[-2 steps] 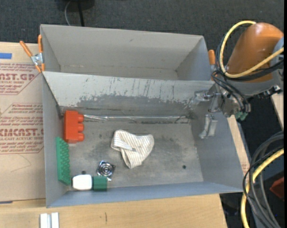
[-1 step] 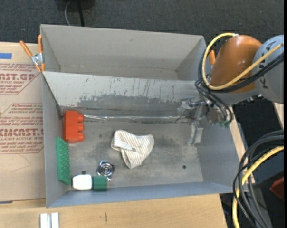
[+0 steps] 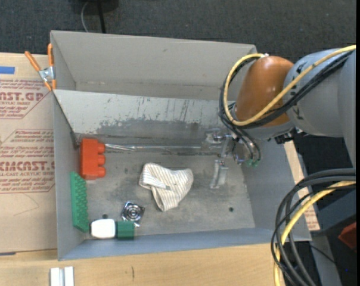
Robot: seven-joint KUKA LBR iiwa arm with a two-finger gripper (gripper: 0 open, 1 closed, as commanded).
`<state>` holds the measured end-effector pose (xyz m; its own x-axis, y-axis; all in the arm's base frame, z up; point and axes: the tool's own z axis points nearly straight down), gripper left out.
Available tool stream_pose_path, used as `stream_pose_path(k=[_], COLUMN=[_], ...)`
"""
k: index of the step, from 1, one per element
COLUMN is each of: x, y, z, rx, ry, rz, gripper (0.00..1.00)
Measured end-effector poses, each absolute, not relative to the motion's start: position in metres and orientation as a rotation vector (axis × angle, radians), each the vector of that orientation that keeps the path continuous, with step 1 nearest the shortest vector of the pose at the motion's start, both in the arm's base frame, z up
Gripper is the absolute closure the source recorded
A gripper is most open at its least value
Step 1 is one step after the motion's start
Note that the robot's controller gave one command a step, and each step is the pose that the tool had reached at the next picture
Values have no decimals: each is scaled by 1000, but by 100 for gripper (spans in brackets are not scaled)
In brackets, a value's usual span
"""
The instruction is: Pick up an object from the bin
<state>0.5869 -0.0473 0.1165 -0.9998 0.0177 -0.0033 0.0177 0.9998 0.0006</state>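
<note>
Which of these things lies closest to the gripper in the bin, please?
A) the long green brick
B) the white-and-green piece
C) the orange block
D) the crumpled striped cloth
D: the crumpled striped cloth lies mid-floor right beside the gripper, while the orange block, the long green brick and the white-and-green piece all lie by the far wall on the view's left.
</note>
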Motion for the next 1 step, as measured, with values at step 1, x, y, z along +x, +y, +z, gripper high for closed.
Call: stream_pose_path(k=[1], x=[588], y=[-36], z=[106], rx=[108], ry=[3136], rz=[1], gripper=[0])
